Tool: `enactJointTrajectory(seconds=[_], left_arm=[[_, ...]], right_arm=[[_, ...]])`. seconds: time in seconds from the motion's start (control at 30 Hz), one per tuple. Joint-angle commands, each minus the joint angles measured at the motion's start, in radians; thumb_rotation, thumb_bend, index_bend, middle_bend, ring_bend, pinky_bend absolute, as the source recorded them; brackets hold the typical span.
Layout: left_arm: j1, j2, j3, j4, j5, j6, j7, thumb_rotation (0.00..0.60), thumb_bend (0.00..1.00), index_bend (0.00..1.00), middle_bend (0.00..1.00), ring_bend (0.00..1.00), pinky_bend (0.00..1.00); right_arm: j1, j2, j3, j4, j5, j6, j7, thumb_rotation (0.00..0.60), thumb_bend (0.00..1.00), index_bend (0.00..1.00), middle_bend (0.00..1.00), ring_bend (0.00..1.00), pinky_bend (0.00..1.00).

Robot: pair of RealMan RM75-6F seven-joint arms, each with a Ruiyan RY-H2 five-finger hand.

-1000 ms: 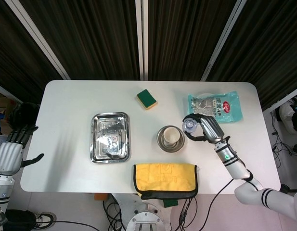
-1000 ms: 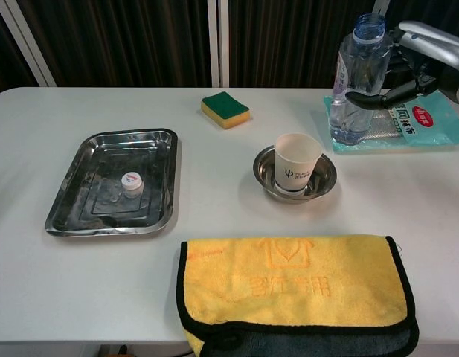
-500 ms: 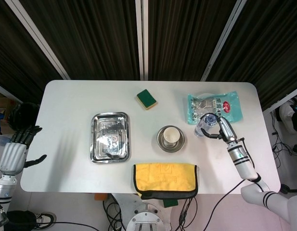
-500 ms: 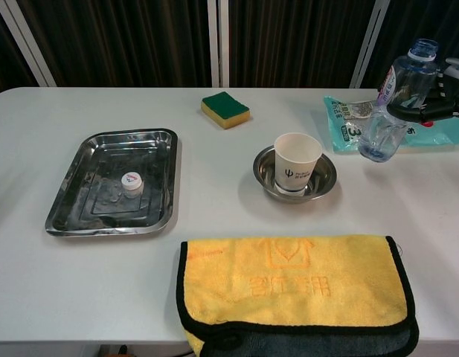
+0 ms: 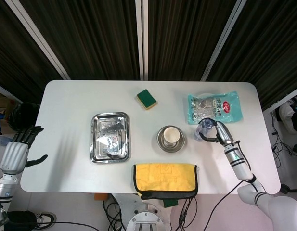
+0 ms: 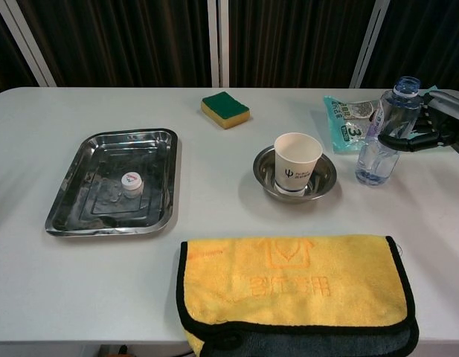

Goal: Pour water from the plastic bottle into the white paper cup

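Two hands show, one working: the right hand [image 6: 430,130] grips the uncapped plastic bottle [image 6: 382,141] upright, standing just right of the white paper cup [image 6: 297,163], which sits in a steel bowl [image 6: 322,178], presumably to catch spills. At the table's left side, the left hand [image 5: 18,149] hangs with fingers apart, holding nothing.

Clear, glossy plastic bottle [image 6: 381,137] catching light, matt white paper cup [image 6: 297,162] sitting in a shiny metal bowl [image 6: 323,175], mirror-bright steel tray [image 6: 80,193] – yellow cloth [image 6: 296,286] looking soft and napped, table [image 6: 214,216] showing smooth and matt.
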Motion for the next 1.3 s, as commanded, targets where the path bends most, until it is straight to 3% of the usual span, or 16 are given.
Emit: enactJointTrajectory(seconds=[0.03, 0.23, 0.4, 0.67, 0.83, 0.93, 1.1, 1.23, 1.3], left_arm=[[0.000, 0.000, 0.000, 0.000, 0.000, 0.000, 0.000, 0.600, 0.09, 0.17, 0.17, 0.11, 0.16], [0.000, 0.000, 0.000, 0.004, -0.002, -0.002, 0.001, 0.600, 0.09, 0.17, 0.17, 0.11, 0.16], [-0.002, 0.000, 0.000, 0.005, -0.002, -0.002, -0.001, 0.600, 0.09, 0.17, 0.17, 0.11, 0.16], [-0.002, 0.001, 0.001, 0.005, -0.005, -0.008, 0.000, 0.600, 0.09, 0.17, 0.17, 0.11, 0.16], [-0.002, 0.001, 0.002, 0.005, -0.004, -0.008, 0.000, 0.600, 0.09, 0.17, 0.17, 0.11, 0.16], [-0.003, 0.000, 0.002, 0.005, -0.004, -0.009, 0.001, 0.600, 0.09, 0.17, 0.17, 0.11, 0.16], [-0.004, 0.003, 0.001, -0.003, 0.000, -0.004, 0.012, 0.600, 0.09, 0.17, 0.17, 0.11, 0.16], [-0.004, 0.008, 0.001, -0.014, 0.003, 0.002, 0.023, 0.600, 0.09, 0.17, 0.17, 0.11, 0.16], [-0.003, 0.009, 0.001, -0.019, 0.004, 0.004, 0.029, 0.600, 0.09, 0.17, 0.17, 0.11, 0.16]], right_arm=[[0.000, -0.010, -0.006, 0.017, -0.010, 0.003, 0.017, 0.600, 0.60, 0.62, 0.46, 0.32, 0.39], [-0.002, -0.016, -0.015, 0.036, -0.023, 0.005, 0.027, 0.600, 0.51, 0.54, 0.42, 0.27, 0.37], [-0.004, -0.019, -0.018, 0.043, -0.029, 0.011, 0.029, 0.600, 0.40, 0.36, 0.34, 0.18, 0.31], [-0.008, -0.014, -0.028, 0.045, -0.037, 0.005, 0.032, 0.600, 0.33, 0.17, 0.25, 0.09, 0.23], [-0.013, -0.006, -0.035, 0.040, -0.045, 0.011, 0.034, 0.600, 0.24, 0.01, 0.11, 0.00, 0.15], [-0.017, 0.009, -0.046, 0.028, -0.050, 0.001, 0.020, 0.600, 0.18, 0.00, 0.01, 0.00, 0.05], [-0.050, 0.055, -0.039, -0.043, -0.035, 0.031, -0.053, 0.600, 0.14, 0.00, 0.00, 0.00, 0.00], [-0.099, 0.148, -0.035, -0.186, -0.026, 0.098, -0.156, 0.600, 0.13, 0.00, 0.00, 0.00, 0.00], [-0.132, 0.213, -0.027, -0.283, -0.011, 0.139, -0.284, 0.600, 0.13, 0.00, 0.00, 0.00, 0.00]])
